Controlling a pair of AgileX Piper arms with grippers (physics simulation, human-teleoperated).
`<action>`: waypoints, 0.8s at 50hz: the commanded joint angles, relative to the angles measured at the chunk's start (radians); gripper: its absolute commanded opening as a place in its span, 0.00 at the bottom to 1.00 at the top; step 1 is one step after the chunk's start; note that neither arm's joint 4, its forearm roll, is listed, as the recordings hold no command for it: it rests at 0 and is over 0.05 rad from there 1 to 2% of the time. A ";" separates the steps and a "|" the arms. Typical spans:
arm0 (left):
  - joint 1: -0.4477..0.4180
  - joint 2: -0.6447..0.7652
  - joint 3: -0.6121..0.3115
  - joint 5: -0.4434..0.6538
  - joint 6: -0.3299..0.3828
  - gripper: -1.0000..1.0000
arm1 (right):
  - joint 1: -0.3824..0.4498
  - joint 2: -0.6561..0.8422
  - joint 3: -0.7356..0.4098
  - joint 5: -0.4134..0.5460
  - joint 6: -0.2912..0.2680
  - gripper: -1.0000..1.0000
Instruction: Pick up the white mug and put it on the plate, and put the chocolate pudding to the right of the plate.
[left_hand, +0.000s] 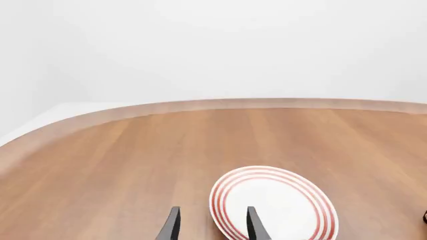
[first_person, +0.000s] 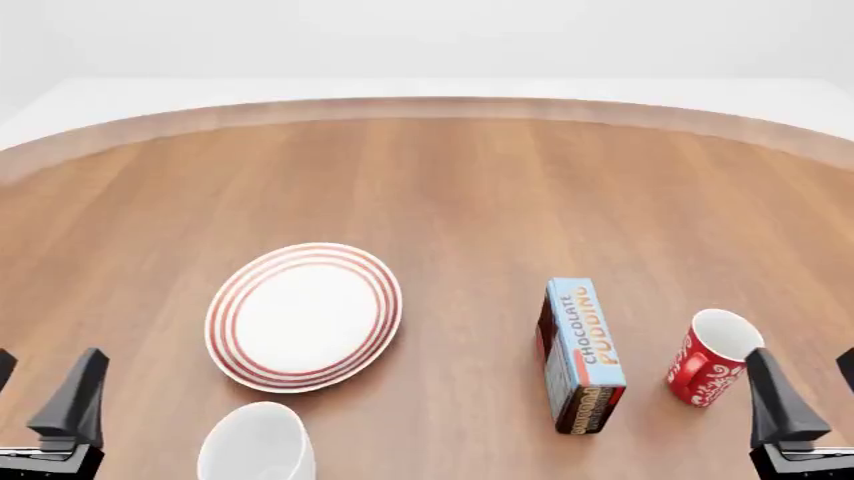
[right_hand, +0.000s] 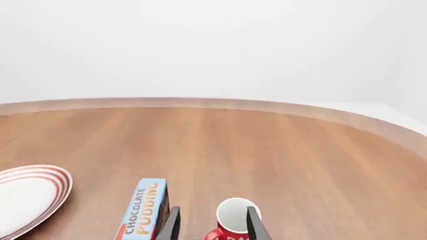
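I see white mug cut off at frame bottom | left gripper parted, empty | right gripper parted, empty, partly blocking red mug

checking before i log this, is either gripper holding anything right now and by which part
Nothing is held. The left gripper and right gripper are both open with empty jaws, apart from the white mug, pudding box and plate.

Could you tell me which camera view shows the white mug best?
The front view: the white mug sits at its bottom edge, near the plate, cut off partly by the frame. Neither wrist view shows it at all.
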 joint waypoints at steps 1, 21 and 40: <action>0.000 0.000 0.000 0.000 0.000 1.00 | 0.007 0.006 -0.004 0.007 -0.008 1.00; 0.000 0.000 0.000 0.000 0.000 1.00 | 0.062 0.017 -0.035 0.038 -0.031 1.00; 0.000 0.000 0.000 0.000 0.000 1.00 | 0.136 0.098 -0.083 0.039 -0.056 1.00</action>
